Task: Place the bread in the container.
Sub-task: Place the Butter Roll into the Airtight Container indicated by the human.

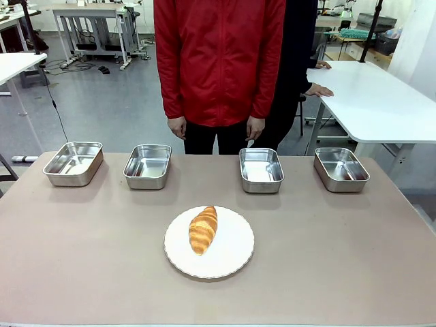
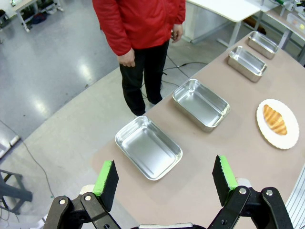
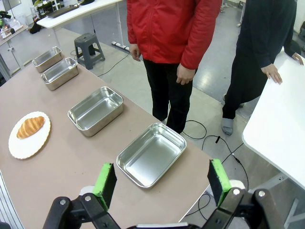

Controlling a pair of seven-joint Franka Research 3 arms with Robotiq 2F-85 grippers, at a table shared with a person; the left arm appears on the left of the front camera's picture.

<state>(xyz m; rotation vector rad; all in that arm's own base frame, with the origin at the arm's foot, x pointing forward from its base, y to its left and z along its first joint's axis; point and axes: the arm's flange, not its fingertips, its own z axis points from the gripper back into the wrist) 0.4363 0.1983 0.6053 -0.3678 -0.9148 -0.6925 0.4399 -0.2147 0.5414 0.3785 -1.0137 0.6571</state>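
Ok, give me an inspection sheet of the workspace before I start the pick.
Surface: table, plain brown top.
Job's things: bread lying on white plate, mid-table; four empty pans in a far row: left outer container, left inner container, right inner container, right outer container.
Clutter: nothing seen.
Grippers: left gripper and right gripper both open, held high, nothing between the fingers.
Cables: floor cable beyond the table; none on it.
Surroundings: person in red jacket at the far edge, hands down; second person at a white side table.
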